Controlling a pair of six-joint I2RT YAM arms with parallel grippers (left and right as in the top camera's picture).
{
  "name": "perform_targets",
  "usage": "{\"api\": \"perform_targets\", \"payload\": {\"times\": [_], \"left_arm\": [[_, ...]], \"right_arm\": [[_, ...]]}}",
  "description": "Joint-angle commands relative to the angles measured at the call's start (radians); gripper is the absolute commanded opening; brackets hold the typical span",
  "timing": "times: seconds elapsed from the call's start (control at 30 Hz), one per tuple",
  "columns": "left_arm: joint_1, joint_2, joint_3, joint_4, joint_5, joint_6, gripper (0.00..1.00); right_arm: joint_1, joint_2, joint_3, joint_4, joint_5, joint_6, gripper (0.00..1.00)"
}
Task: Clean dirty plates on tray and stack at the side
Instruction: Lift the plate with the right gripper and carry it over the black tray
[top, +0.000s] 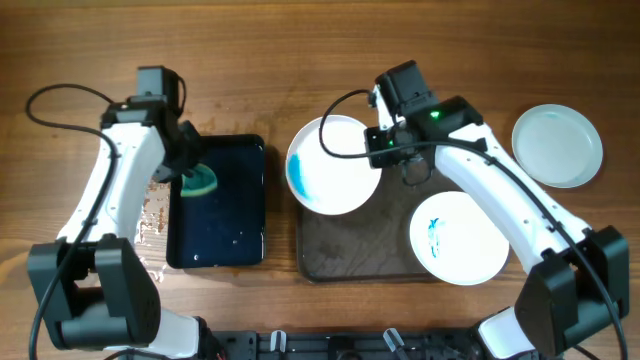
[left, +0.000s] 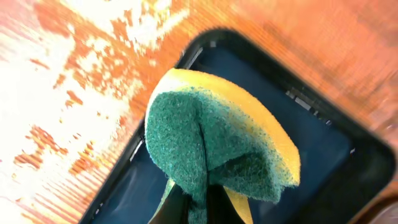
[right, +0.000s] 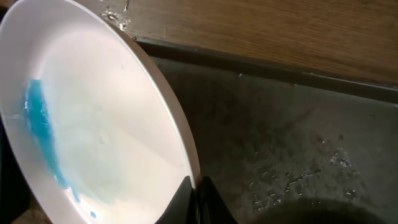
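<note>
My right gripper (top: 383, 142) is shut on the rim of a white plate (top: 330, 165) with a blue smear on its left side and holds it tilted over the left end of the dark brown tray (top: 345, 255). The wrist view shows the fingers (right: 198, 186) pinching that plate's rim (right: 112, 124) above the wet tray (right: 292, 137). A second smeared plate (top: 458, 237) lies on the tray's right end. A plain white plate (top: 557, 145) sits on the table at the right. My left gripper (top: 190, 170) is shut on a green and yellow sponge (left: 217, 137) over the black tray (top: 215, 230).
The glossy black tray (left: 323, 143) holds water. Wet patches mark the wood (top: 150, 215) to its left. Cables loop over the table at the top left (top: 60, 95).
</note>
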Motion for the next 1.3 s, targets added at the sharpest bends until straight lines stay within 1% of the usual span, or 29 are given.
{"api": "perform_targets", "payload": {"times": [0.0, 0.17, 0.33, 0.47, 0.6, 0.77, 0.9, 1.03, 1.13, 1.27], "left_arm": [[0.027, -0.016, 0.063, -0.003, 0.023, 0.043, 0.04], [0.057, -0.016, 0.092, -0.007, 0.023, 0.066, 0.04], [0.092, -0.016, 0.095, -0.012, 0.023, 0.092, 0.04], [0.159, -0.016, 0.124, -0.014, 0.024, 0.095, 0.04], [0.245, -0.016, 0.169, -0.023, 0.027, 0.096, 0.04], [0.335, -0.016, 0.183, -0.059, 0.045, 0.095, 0.04], [0.364, -0.016, 0.183, -0.073, 0.081, 0.095, 0.04], [0.364, -0.016, 0.183, -0.084, 0.08, 0.114, 0.04], [0.364, -0.016, 0.183, -0.093, 0.08, 0.114, 0.04], [0.364, -0.016, 0.183, -0.1, 0.08, 0.114, 0.04]], "right_arm": [[0.029, -0.011, 0.019, 0.008, -0.012, 0.008, 0.05], [0.082, -0.011, 0.034, 0.045, -0.013, 0.014, 0.04], [0.125, -0.011, 0.097, 0.052, -0.013, 0.016, 0.04], [0.161, -0.011, 0.161, 0.08, -0.017, 0.016, 0.05], [0.194, 0.0, 0.175, 0.156, -0.043, 0.023, 0.05], [0.239, 0.082, 0.176, 0.225, -0.058, 0.034, 0.05], [0.284, 0.155, 0.209, 0.249, -0.055, 0.031, 0.05], [0.351, 0.225, 0.282, 0.249, 0.013, -0.003, 0.05], [0.417, 0.274, 0.371, 0.207, 0.134, -0.049, 0.05], [0.47, 0.276, 0.399, 0.198, 0.32, -0.13, 0.05]]}}
